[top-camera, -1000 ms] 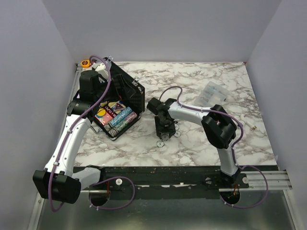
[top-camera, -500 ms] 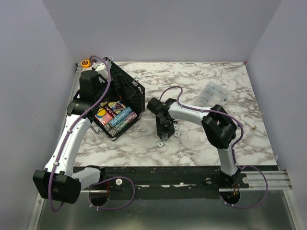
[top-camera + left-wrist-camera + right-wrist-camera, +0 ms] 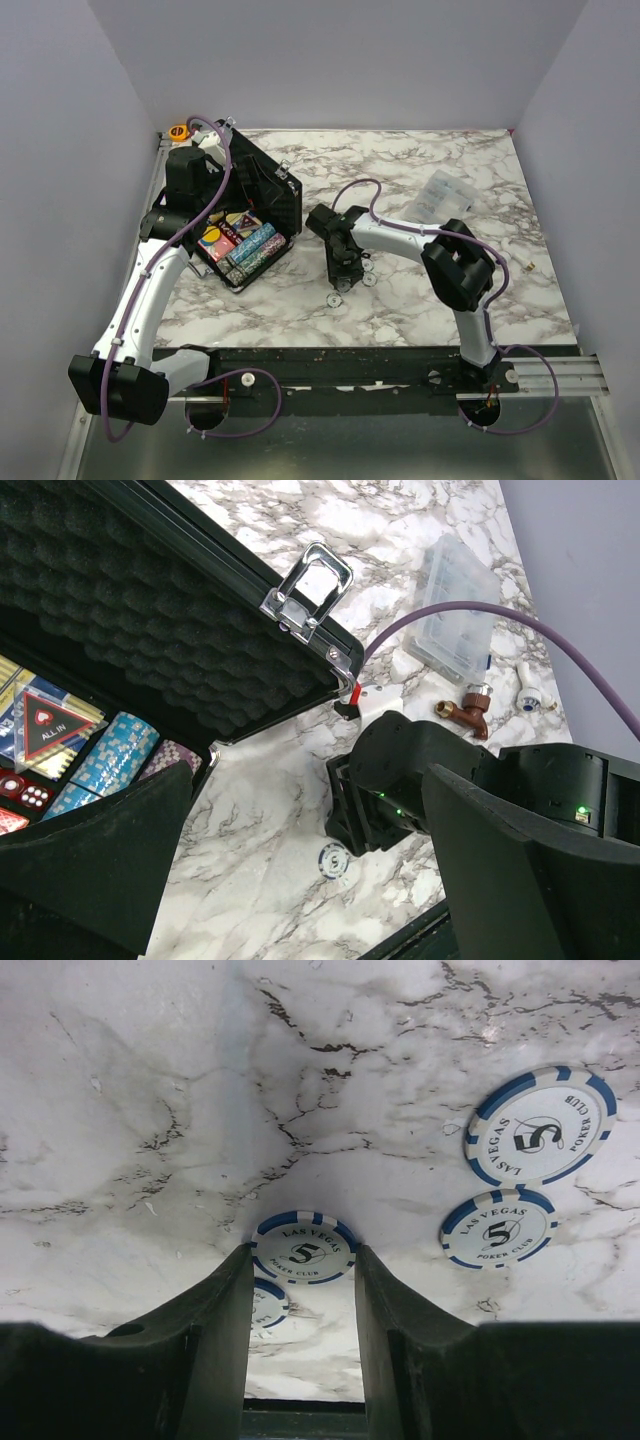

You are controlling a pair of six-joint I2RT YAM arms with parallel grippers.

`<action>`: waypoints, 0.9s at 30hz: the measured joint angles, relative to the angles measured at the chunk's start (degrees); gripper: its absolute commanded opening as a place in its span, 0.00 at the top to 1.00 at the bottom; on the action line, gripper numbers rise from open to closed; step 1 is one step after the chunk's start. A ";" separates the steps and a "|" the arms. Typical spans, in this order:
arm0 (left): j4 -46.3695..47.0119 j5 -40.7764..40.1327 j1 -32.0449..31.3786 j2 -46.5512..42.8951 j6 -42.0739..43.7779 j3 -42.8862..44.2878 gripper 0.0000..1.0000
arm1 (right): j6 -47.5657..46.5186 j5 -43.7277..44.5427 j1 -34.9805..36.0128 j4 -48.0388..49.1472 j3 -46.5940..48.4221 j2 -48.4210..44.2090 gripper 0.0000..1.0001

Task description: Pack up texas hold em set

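Observation:
The black case (image 3: 262, 190) of the texas hold em set stands open at the left, with its foam-lined lid (image 3: 130, 620) raised and rows of chips (image 3: 255, 248) inside. My left gripper (image 3: 205, 185) hovers over it, open and holding nothing; its fingers (image 3: 520, 880) frame the wrist view. My right gripper (image 3: 345, 283) points down at the marble and is shut on a blue-and-white chip (image 3: 303, 1250) that lies flat, pinched at its rim by both fingers. Another chip (image 3: 265, 1303) lies just behind the left finger. Two more chips (image 3: 540, 1125) (image 3: 497, 1229) lie to the right.
A clear plastic box (image 3: 445, 192) lies at the back right, with a small brown fitting (image 3: 468, 708) near it. An orange tape roll (image 3: 179, 131) sits in the far left corner. The case's silver latch (image 3: 308, 590) sticks out from the lid's edge.
My right gripper's fingers have closed in onto the rim of the blue-and-white chip. The left arm has not moved.

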 measured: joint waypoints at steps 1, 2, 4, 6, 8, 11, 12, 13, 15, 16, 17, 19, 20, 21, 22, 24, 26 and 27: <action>0.00 0.00 0.00 0.00 0.00 0.00 0.04 | 0.00 0.07 0.00 0.09 -0.13 -0.11 0.67; 0.00 0.00 0.00 0.00 0.00 0.00 0.04 | 0.00 0.09 0.00 0.09 -0.26 -0.24 0.67; 0.00 0.00 0.00 0.00 0.00 0.00 0.04 | 0.02 0.15 0.02 0.09 -0.57 -0.57 0.67; 0.00 0.00 0.00 0.00 0.00 0.00 0.04 | 0.02 0.13 0.07 0.07 -0.87 -1.20 0.67; 0.00 0.00 0.00 0.00 0.00 0.00 0.04 | 0.02 0.11 0.17 0.13 -0.87 -1.62 0.67; 0.00 0.00 0.00 0.00 -0.02 0.00 0.04 | 0.15 0.07 0.96 0.20 -0.87 -2.16 0.67; 0.00 0.00 0.00 0.00 0.00 0.00 0.04 | 0.22 0.04 1.31 0.20 -0.87 -2.25 0.67; 0.00 0.00 0.00 0.00 0.00 0.00 0.04 | 0.26 0.00 1.66 0.20 -0.87 -2.32 0.67; 0.00 0.00 0.00 0.00 -0.02 0.00 0.04 | 0.55 -0.13 2.36 0.26 -0.96 -2.51 0.67; 0.00 0.00 0.00 0.00 -0.02 0.00 0.04 | 0.70 -0.28 2.67 0.26 -1.03 -2.67 0.67; 0.00 0.00 0.00 0.00 -0.02 0.00 0.04 | 0.94 -0.42 2.99 0.31 -1.07 -2.80 0.67; 0.00 0.00 0.00 0.00 -0.02 0.00 0.04 | 1.31 -0.70 3.67 0.39 -1.16 -2.91 0.67; 0.00 0.00 0.00 0.00 -0.02 0.00 0.04 | 1.53 -0.79 4.04 0.48 -1.20 -2.91 0.66; 0.00 0.02 0.00 0.00 -0.02 0.00 0.04 | 1.68 -0.98 4.39 0.59 -1.27 -2.91 0.65; 0.00 0.02 0.00 0.00 -0.02 -0.02 0.04 | 1.77 -1.16 4.74 0.72 -1.42 -2.91 0.64; 0.00 0.02 0.00 0.00 -0.02 -0.02 0.04 | 1.92 -1.62 5.25 0.96 -1.68 -2.91 0.63; 0.00 0.04 0.00 0.00 -0.04 -0.02 0.04 | 2.05 -1.92 5.51 1.18 -1.90 -2.91 0.63; 0.00 0.04 0.00 0.00 -0.02 -0.02 0.04 | 2.08 -2.01 5.62 1.33 -1.97 -2.91 0.62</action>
